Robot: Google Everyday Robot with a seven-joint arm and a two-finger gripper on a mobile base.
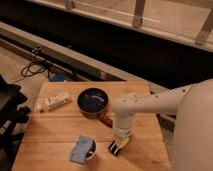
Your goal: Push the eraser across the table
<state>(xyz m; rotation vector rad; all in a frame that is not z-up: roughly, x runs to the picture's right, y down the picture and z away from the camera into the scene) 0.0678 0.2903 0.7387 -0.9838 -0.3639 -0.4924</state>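
Note:
The eraser (pixel 116 147), a small black block with pale stripes, lies on the light wooden table (pixel 55 131) near its front edge, just right of the sponge. It is turned at a slant, and its far end is hidden under my gripper. My gripper (pixel 123 135) points down at a slight tilt from the white arm (pixel 150 103) and sits on or against the eraser's upper right end.
A blue-grey sponge (pixel 81 149) rests on a small dark cup just left of the eraser. A dark pan (pixel 93 100) with a red handle stands at the table's middle back. A white-and-tan packet (pixel 52 102) lies at the left. The table's front edge is close.

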